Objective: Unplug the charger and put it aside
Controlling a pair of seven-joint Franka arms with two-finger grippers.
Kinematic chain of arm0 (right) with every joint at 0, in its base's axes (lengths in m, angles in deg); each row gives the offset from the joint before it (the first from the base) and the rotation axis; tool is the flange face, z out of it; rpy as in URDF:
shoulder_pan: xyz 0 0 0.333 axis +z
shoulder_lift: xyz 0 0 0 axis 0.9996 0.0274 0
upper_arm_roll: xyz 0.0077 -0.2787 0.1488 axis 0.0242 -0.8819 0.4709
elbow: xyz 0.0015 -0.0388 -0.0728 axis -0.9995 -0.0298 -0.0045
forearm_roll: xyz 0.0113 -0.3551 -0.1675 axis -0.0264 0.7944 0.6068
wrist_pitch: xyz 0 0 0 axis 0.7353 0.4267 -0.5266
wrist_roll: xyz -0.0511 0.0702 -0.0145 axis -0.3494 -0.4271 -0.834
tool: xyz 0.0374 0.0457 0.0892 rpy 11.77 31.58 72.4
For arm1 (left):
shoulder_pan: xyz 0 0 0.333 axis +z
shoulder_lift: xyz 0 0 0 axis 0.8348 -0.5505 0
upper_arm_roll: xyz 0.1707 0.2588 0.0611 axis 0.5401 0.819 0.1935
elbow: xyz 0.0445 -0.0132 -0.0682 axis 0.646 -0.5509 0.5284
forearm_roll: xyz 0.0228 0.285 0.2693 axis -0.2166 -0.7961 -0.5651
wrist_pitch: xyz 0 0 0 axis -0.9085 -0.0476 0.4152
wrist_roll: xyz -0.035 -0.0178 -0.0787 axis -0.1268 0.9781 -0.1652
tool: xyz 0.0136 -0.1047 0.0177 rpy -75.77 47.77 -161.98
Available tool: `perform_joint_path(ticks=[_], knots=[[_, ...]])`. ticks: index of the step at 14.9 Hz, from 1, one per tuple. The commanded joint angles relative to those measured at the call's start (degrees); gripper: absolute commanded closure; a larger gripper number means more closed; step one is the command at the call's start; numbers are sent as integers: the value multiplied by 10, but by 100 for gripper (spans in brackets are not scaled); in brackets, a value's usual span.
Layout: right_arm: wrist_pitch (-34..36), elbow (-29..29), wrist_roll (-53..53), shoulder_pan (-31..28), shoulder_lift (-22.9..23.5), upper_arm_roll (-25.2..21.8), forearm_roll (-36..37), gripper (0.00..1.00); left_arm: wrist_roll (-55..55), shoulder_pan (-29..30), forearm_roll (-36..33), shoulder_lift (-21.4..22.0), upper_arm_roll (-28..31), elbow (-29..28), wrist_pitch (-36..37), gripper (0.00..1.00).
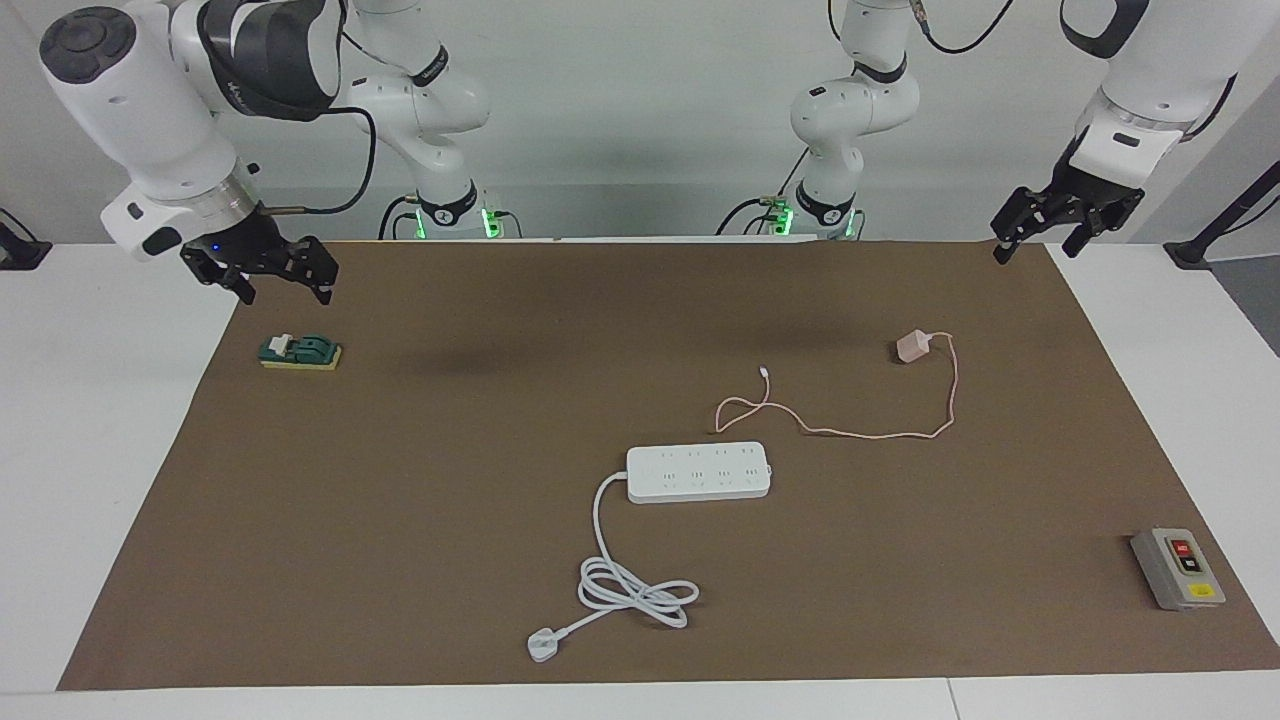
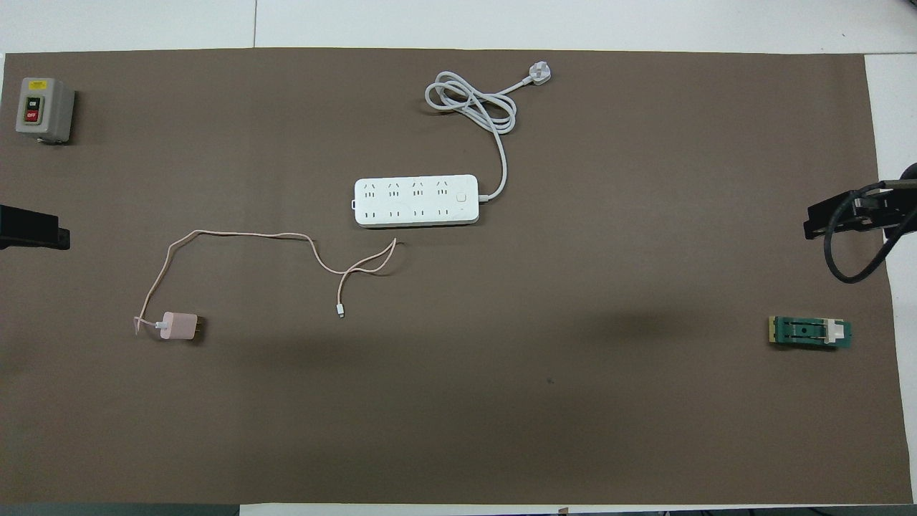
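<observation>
The pale pink charger (image 1: 911, 346) (image 2: 179, 325) lies on the brown mat, apart from the white power strip (image 1: 699, 471) (image 2: 416, 201), nearer to the robots and toward the left arm's end. Its thin pink cable (image 1: 940, 420) (image 2: 236, 233) loops across the mat and ends close to the strip. No socket of the strip has anything in it. My left gripper (image 1: 1040, 245) hangs open and empty over the mat's edge at its own end. My right gripper (image 1: 285, 288) hangs open and empty over the mat's edge at its end, high and to one side of a green block.
The grey switch box (image 1: 1178, 568) (image 2: 43, 109) stands at the left arm's end, farther from the robots. A green block on a yellow pad (image 1: 300, 352) (image 2: 809, 332) lies at the right arm's end. The strip's thick white cord (image 1: 635, 590) coils farther out, ending in a plug (image 1: 543, 645).
</observation>
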Motion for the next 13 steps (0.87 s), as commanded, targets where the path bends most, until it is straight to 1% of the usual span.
perform_joint_path(ticks=[1, 8, 13], knots=[[5, -6, 9, -6, -10, 5, 8, 0, 9, -47, -13, 4, 39, 1, 12, 0], [5, -6, 9, -6, -10, 6, 8, 0, 3, -47, -13, -2, 37, -5, 13, 0], [5, -6, 9, -6, -10, 6, 8, 0, -4, -48, -11, 6, 33, -26, 19, 0]])
